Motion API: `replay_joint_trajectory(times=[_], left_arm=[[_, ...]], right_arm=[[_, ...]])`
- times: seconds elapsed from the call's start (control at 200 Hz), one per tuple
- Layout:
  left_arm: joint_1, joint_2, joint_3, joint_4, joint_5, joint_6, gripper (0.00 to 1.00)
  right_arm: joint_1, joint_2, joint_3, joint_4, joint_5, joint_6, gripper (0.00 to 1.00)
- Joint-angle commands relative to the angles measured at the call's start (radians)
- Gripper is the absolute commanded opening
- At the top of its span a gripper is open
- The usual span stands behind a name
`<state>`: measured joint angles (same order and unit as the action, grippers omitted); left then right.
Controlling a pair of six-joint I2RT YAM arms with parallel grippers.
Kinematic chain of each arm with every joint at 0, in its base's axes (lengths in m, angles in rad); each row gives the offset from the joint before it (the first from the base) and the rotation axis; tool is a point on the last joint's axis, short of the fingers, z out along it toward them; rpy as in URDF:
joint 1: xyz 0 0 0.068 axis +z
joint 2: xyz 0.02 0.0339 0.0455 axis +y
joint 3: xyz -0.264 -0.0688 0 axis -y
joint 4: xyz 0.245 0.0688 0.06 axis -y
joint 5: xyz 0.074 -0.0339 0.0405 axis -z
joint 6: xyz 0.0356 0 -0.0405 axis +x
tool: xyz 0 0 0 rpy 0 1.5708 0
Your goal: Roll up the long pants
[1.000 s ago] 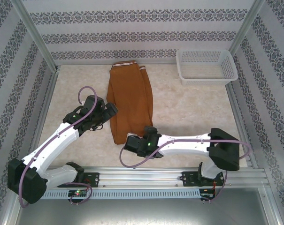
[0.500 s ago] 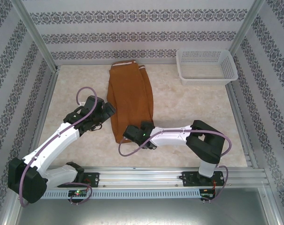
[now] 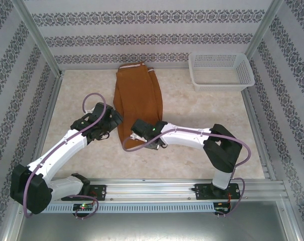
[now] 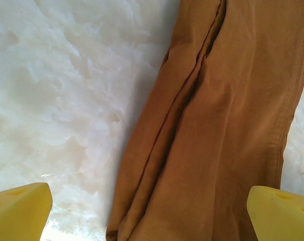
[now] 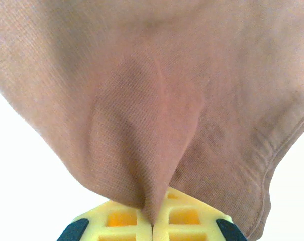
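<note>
The long pants [image 3: 139, 95] are laid flat on the table [image 3: 202, 130], legs near, and only a tiny fold of the near end is pinched by the right gripper [image 5: 153, 221], so it could be lost if tugged, with the left gripper [image 4: 150, 213] spread wide.

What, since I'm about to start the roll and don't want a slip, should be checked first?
1. Grip: right gripper shut on the long pants near the leg end: ok.
2. Both leg layers inside that pinch: cannot tell.
3. Helper: left gripper open at the pants' left edge, fingers holding nothing: ok.
4. Pants lying lengthwise, waistband at the far end: ok.
5. Obstacle: basket apart from the pants: ok.
</note>
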<state>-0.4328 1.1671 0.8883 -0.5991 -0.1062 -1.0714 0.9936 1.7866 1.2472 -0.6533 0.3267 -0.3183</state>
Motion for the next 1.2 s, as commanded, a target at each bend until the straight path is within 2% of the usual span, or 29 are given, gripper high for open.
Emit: replay_joint_trajectory(times=[0.0, 0.165, 0.33, 0.42, 0.59, 0.834, 1.094, 1.194], left_arm=[[-0.011, 0.003, 0.025, -0.027, -0.013, -0.018, 1.0], [-0.011, -0.005, 0.031, -0.047, -0.013, -0.04, 1.0], [-0.011, -0.033, 0.012, -0.054, 0.027, -0.138, 1.0], [-0.016, -0.051, -0.034, 0.003, 0.093, -0.228, 1.0], [-0.043, -0.078, -0.132, 0.161, 0.102, -0.36, 1.0], [-0.097, 0.041, -0.072, 0.196, 0.134, -0.381, 1.0], [-0.145, 0.17, -0.009, 0.197, 0.212, -0.481, 1.0], [-0.157, 0.165, -0.014, 0.189, 0.196, -0.527, 1.0]], right_arm=[[-0.031, -0.062, 0.08, -0.084, -0.13, 0.047, 0.0], [-0.081, -0.026, 0.167, -0.15, -0.226, 0.058, 0.0], [-0.146, 0.045, 0.234, -0.167, -0.316, 0.074, 0.0], [-0.173, 0.086, 0.273, -0.174, -0.358, 0.076, 0.0], [-0.208, 0.155, 0.339, -0.194, -0.415, 0.081, 0.0], [-0.257, 0.22, 0.442, -0.229, -0.472, 0.074, 0.0], [-0.297, 0.26, 0.517, -0.261, -0.495, 0.06, 0.0], [-0.308, 0.267, 0.522, -0.261, -0.5, 0.058, 0.0]])
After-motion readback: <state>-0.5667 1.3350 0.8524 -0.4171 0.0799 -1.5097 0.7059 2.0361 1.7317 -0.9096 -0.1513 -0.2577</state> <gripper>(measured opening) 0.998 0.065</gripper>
